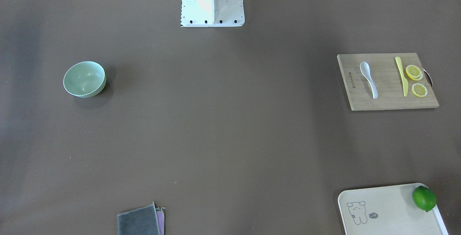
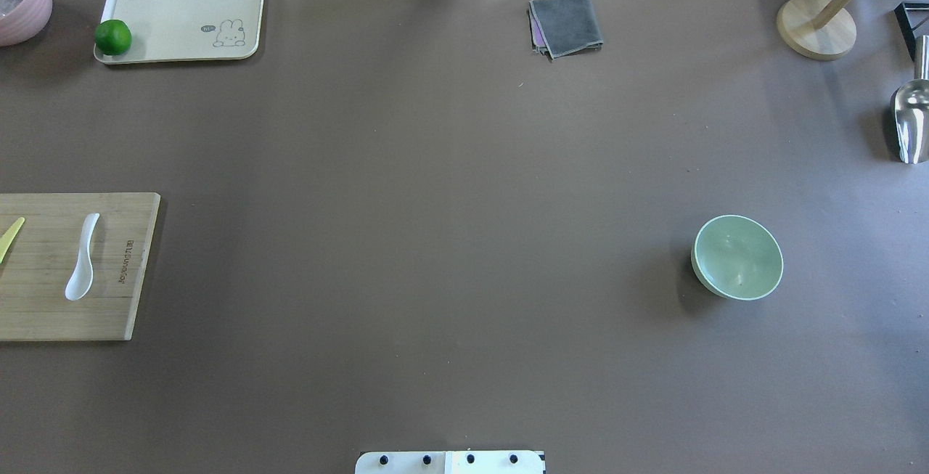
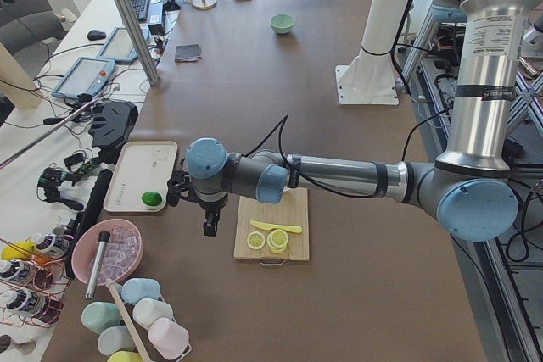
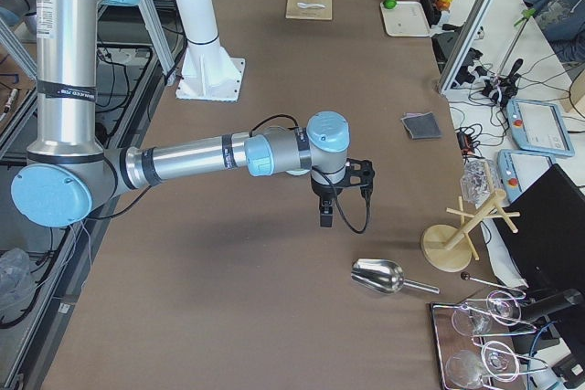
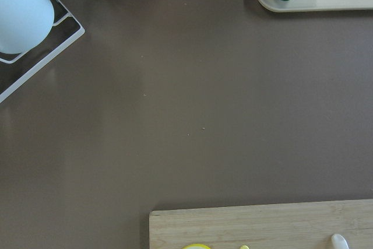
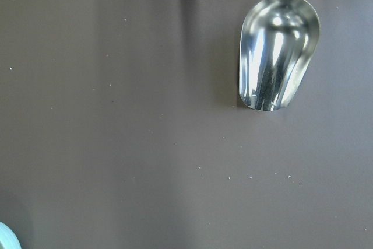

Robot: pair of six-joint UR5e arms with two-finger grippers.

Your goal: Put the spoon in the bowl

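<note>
The white spoon lies on a wooden cutting board, scoop toward the robot's base; it also shows in the overhead view. The mint-green bowl stands upright and empty on the other side of the table, also in the overhead view. My left gripper hangs over bare table between the tray and the board. My right gripper hangs over the table near a metal scoop. Both show only in the side views, so I cannot tell whether they are open or shut.
A yellow knife and lemon slices share the board. A cream tray holds a lime. A grey cloth, a metal scoop and a wooden stand lie near the table edges.
</note>
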